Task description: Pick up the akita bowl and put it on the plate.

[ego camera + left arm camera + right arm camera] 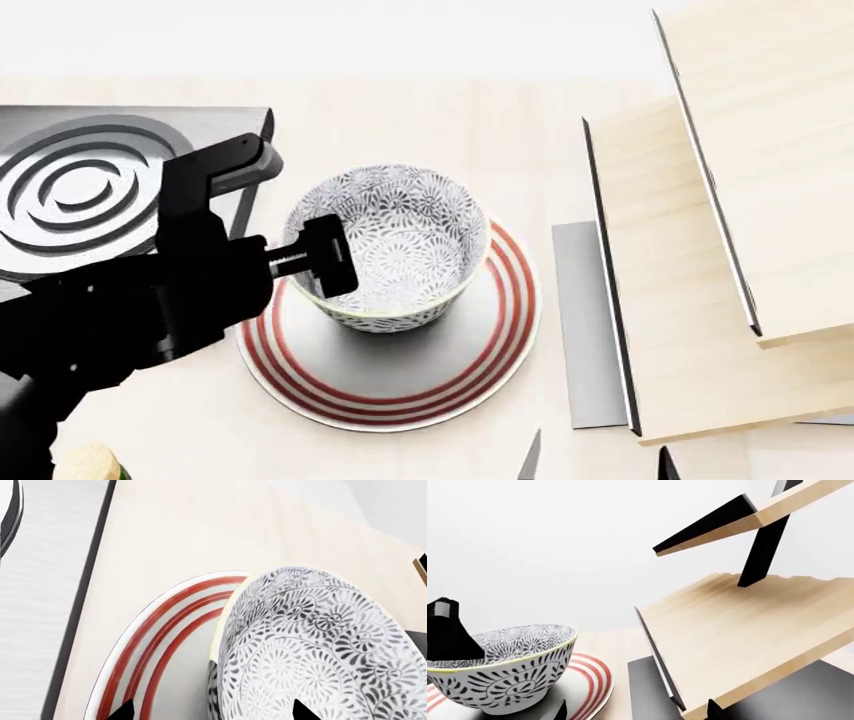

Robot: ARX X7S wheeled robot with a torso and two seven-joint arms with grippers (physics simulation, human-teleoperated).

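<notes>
Now the left arm reaches in from the side, its gripper straddling the bowl's near rim, fingers open either side of it. Bowl sits on the plate. Right fingers look spread.

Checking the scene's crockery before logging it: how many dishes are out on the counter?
2: a patterned bowl and a red-ringed plate. The bowl sits on the plate, with the left gripper at its rim. Others may lie outside the views.

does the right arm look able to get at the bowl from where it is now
Probably yes. The bowl sits on the plate with its near side open toward the right gripper, though the left gripper is at its far rim.
</notes>
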